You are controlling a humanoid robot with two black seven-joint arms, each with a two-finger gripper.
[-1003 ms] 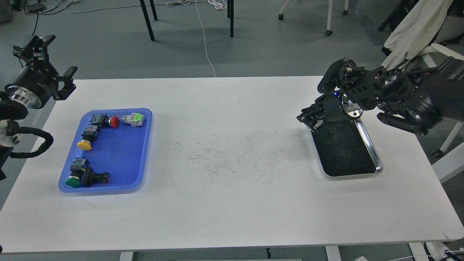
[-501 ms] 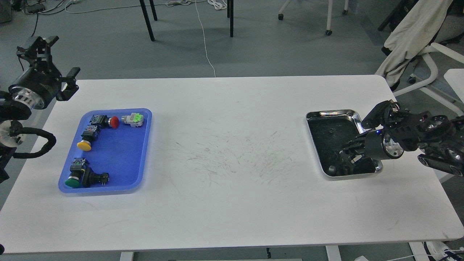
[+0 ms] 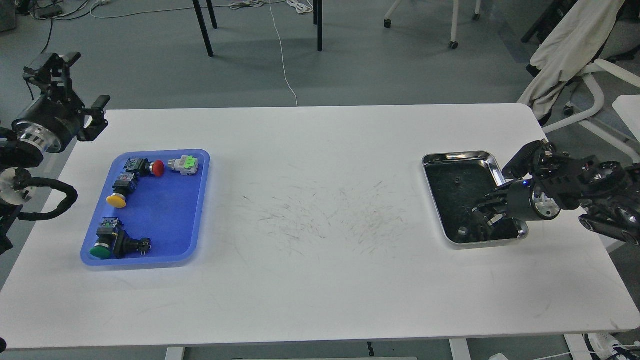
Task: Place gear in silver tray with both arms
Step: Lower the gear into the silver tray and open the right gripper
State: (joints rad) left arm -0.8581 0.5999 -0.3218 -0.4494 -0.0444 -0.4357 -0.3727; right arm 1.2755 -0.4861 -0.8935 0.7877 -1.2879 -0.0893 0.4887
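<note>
Resting place of the task's thing: the silver tray (image 3: 462, 158) lies flat on the right part of the white table (image 3: 320, 280), its long side running away from the viewer.
Look of the silver tray: rectangular, shiny steel, rounded corners, raised rim, dark scratched bottom; the far rim mirrors light.
Contents of the silver tray: a small grey round reflection shows near its near-left corner; a tiny speck sits near the far end.
Right gripper (image 3: 484, 218): reaches in from the right, low over the tray's near end, beside the grey reflection; its dark fingers blend with the tray bottom, so whether they are spread or pressed together cannot be told.
Left gripper (image 3: 77, 82): raised past the table's far-left corner, fingers spread apart, holding nothing.
Blue tray (image 3: 165, 210): plastic, on the left part of the table, well apart from the silver tray.
Contents of the blue tray: a red push-button (image 3: 150, 167), a grey switch block with a green top (image 3: 184, 165), a yellow push-button (image 3: 119, 192), a green push-button (image 3: 104, 241) and a black switch body (image 3: 131, 245) just beside it.
</note>
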